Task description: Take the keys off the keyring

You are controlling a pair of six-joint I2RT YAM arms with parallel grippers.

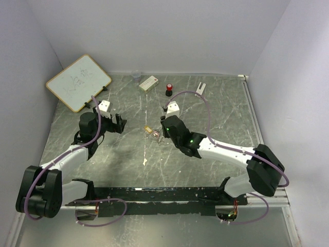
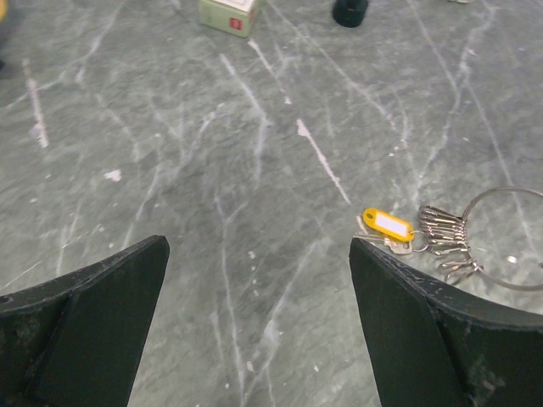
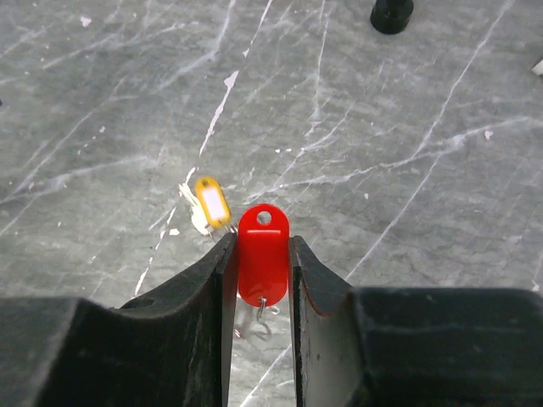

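My right gripper [image 3: 260, 244] is shut on the red plastic head of a key [image 3: 263, 263], held above the table; a small wire loop hangs under the head. The yellow-headed key [image 3: 211, 202] lies on the table just beyond it. In the left wrist view the yellow-headed key [image 2: 388, 224] lies beside several small silver clasps [image 2: 445, 235] strung on the thin silver keyring [image 2: 512, 192], right of my open, empty left gripper [image 2: 259, 254]. In the top view the keys [image 1: 150, 131] lie between the left gripper [image 1: 122, 123] and the right gripper [image 1: 163, 133].
At the back stand a tilted whiteboard [image 1: 78, 82], a small clear cup [image 1: 136, 76], a small box [image 1: 148, 83], a red-topped black knob [image 1: 169, 90] and a white clip [image 1: 201, 88]. White walls enclose the grey marbled table [image 1: 226, 118].
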